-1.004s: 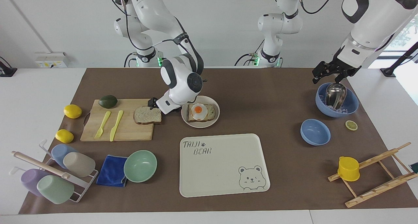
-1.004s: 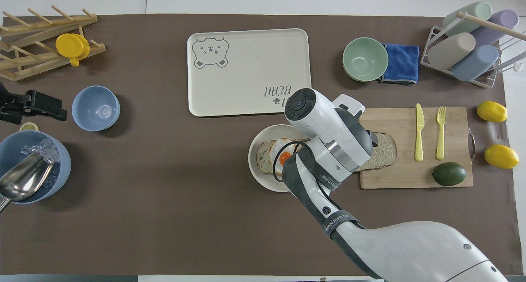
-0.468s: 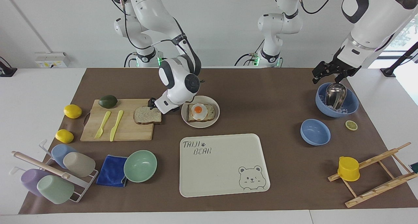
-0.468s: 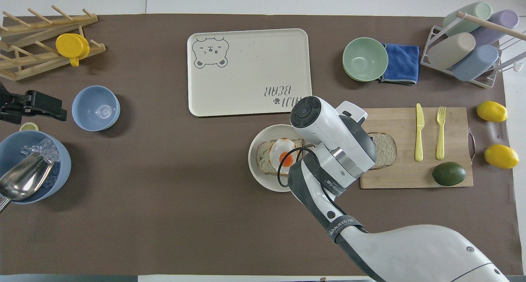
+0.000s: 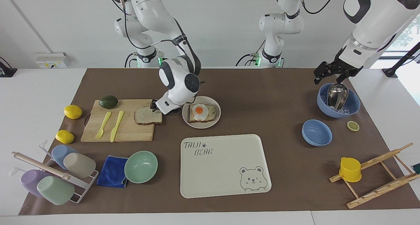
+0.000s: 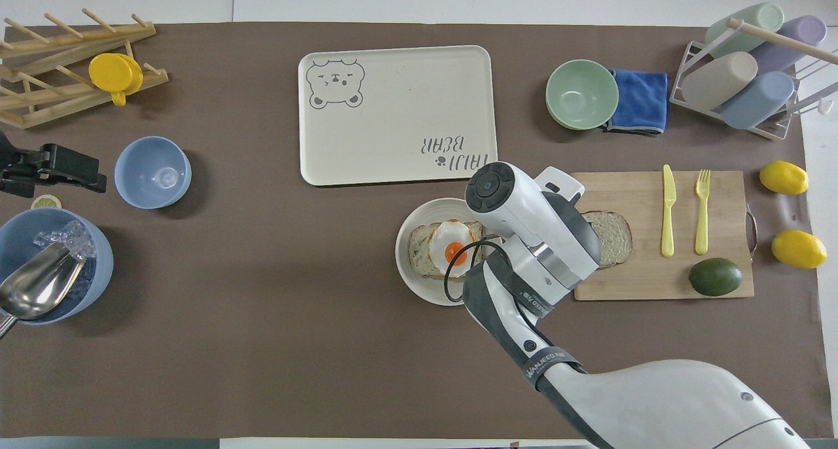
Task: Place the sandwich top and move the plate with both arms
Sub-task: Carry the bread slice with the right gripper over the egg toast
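The sandwich top [image 5: 146, 116] [image 6: 617, 235], a plain brown-crusted slice, lies on the wooden cutting board [image 5: 124, 133] at the end beside the plate. My right gripper [image 5: 154, 105] is down at the slice's corner nearest the plate, and the wrist covers it from overhead. The round cream plate [image 5: 215, 120] [image 6: 406, 266] holds a slice topped with a fried egg [image 5: 199, 110] [image 6: 452, 247]. My left gripper [image 5: 329, 73] [image 6: 55, 172] waits open and holding nothing above the blue bowl of ice [image 5: 352, 109].
The bear-print tray [image 5: 226, 185] lies farther from the robots than the plate. A yellow fork, knife and avocado [image 5: 108, 101] share the board. A mint bowl [image 5: 141, 166], blue cloth, cup rack, lemons, small blue bowl [image 5: 316, 132] and wooden rack with yellow cup surround them.
My right wrist has lowered and drawn back a little over the plate's edge, uncovering more of the egg slice. The sandwich top and the left arm have stayed put.
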